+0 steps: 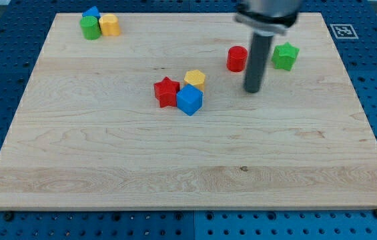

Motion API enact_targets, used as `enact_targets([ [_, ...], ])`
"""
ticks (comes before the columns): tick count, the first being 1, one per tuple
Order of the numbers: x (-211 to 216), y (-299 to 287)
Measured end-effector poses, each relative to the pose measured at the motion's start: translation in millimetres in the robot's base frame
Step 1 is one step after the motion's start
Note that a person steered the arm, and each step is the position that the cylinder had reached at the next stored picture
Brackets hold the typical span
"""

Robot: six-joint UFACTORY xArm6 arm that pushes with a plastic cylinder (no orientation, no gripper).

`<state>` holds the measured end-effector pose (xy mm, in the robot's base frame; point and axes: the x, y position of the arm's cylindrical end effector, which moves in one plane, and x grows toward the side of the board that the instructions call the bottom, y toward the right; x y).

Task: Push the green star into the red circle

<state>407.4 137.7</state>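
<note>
Green star [285,56]: upper right of frame, on tabletop [175,153].
Red circle [237,59]: left of star, apart.
My tip [252,90]: below, between both; touches neither.
Jaws: none fitted; plain rod.

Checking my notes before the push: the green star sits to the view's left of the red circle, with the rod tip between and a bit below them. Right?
Not quite: the camera view shows the green star to the view's right of the red circle. My tip is between and slightly below them, as you said.
</note>
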Motion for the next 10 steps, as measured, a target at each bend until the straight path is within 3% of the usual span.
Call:
enact_targets([
  [2, -58.7, 65.0],
  [5, -123.0, 82.3],
  [6, -121.1, 80.6],
  [10, -99.2, -54.6],
])
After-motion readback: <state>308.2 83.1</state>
